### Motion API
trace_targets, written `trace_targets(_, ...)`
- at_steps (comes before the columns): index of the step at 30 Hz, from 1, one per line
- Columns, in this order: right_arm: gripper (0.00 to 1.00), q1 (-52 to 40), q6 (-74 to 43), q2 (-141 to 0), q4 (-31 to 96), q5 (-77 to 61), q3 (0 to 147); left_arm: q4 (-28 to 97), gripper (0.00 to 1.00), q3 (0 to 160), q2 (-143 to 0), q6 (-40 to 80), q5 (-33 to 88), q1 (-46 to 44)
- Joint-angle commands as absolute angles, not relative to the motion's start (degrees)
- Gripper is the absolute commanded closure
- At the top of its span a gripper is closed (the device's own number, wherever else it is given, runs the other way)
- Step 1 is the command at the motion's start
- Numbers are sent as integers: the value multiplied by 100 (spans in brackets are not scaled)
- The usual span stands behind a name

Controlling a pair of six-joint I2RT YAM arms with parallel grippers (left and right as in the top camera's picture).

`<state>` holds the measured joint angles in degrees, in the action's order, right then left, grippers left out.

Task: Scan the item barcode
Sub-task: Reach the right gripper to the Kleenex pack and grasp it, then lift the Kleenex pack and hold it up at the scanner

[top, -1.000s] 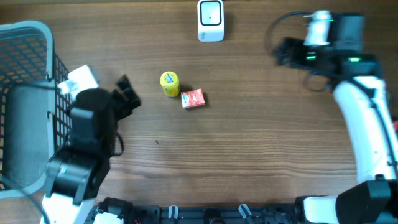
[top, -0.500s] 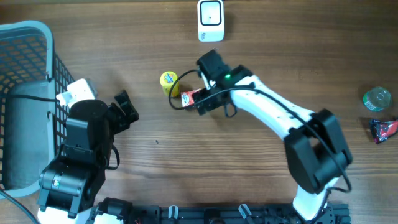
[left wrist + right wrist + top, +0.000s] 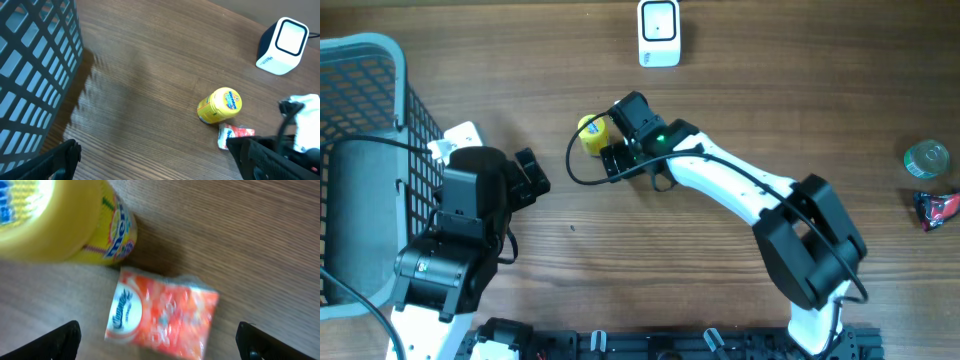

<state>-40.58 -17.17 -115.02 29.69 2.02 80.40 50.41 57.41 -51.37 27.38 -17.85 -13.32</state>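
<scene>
The crinkly orange packet (image 3: 162,316) lies flat in the lower middle of our right wrist view, on the wood-grain desk (image 3: 240,235), just beside a round yellow can (image 3: 65,225). Our right tool (image 3: 159,330) hangs spread wide over it, gripping nothing. Over at the left edge, our left tool (image 3: 528,177) is spread wide and empty too.

Table layout, roughly

Basket (image 3: 360,120) sits far left on the table (image 3: 620,280), scanner (image 3: 659,33) at the back middle. Tub (image 3: 590,133) stands front-left of the scanner, packet (image 3: 162,314) lying just beside it. Far right edge: a tin (image 3: 926,158), with a pouch (image 3: 938,207) just in front.
</scene>
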Motion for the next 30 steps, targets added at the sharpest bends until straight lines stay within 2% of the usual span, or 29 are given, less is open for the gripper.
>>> trace_targets(1,0,-4060,-1953,-11900,2816,303,8176,5041,0,5808,-5140,2788,-1739,-1295)
trace_targets(9,0,-4064,-1953,-12280,2438,344,8176,5046,0,5808,-5140,2783,-1739,-1295)
trace_targets(11,8,-4064,-1951,-12280,2392,344,8176,5046,0,5808,-5140,2766,-1739,-1295)
trace_targets(13,26,-4053,-1955,-12280,2335,342,8176,5052,0,5808,-5140,2766,-1739,-1295)
trace_targets(14,37,-4053,-1964,-12280,2335,342,8176,5070,0,5808,-5140,2764,-1739,-1295)
trace_targets(15,42,-4053,-1964,-12280,2353,340,8176,5087,0,5808,-5140,2764,-1739,-1295)
trace_targets(20,47,-4053,-1957,-12278,2624,342,8176,5155,0,5808,-5140,2764,-1739,-1295)
trace_targets(25,66,-4049,-1946,-12151,3247,340,8176,5181,0,5808,-5140,2766,-1739,-1295)
trace_targets(30,68,-4049,-1942,-11627,4344,338,8357,5181,0,5808,-5140,2766,-1737,-1295)
